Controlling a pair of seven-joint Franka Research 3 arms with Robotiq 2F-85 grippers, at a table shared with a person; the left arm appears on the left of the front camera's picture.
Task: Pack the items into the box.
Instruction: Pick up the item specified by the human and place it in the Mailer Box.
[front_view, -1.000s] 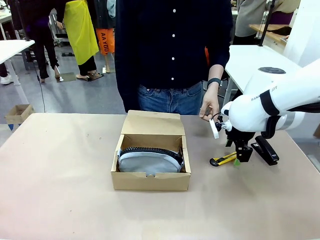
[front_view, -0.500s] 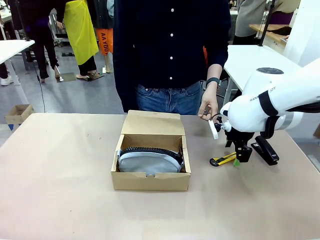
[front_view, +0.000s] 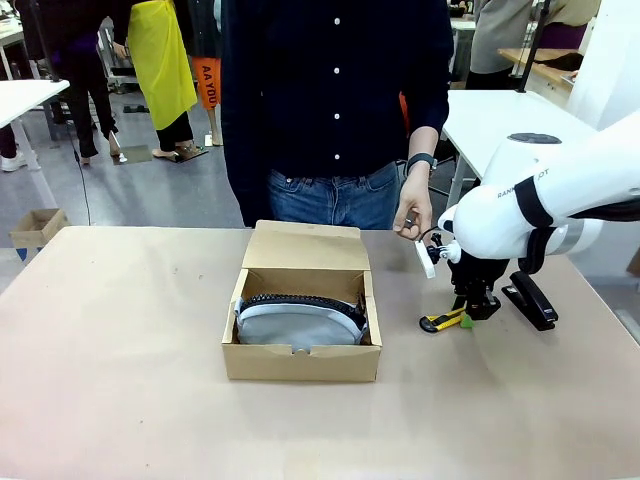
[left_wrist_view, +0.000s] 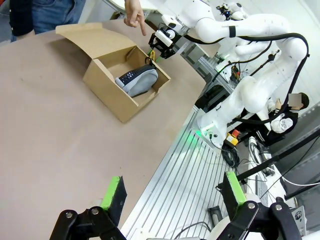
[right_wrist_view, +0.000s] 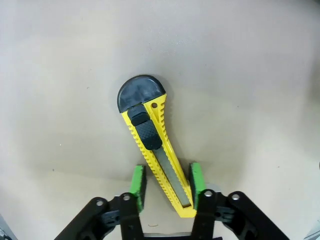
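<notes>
Right gripper (right_wrist_view: 165, 187) lowered onto utility knife (right_wrist_view: 152, 145).
Over the last second it dropped; pads now straddle the knife, not yet clamped. Knife lies right of box (front_view: 300, 360); pouch (front_view: 298, 322) already inside. Left gripper (left_wrist_view: 172, 195) spread, empty.

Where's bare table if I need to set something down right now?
Bare table lies left of the cardboard box and along the near edge in front of it. Crowded: right of the box, where the right gripper straddles the utility knife, beside the person's hand.
</notes>
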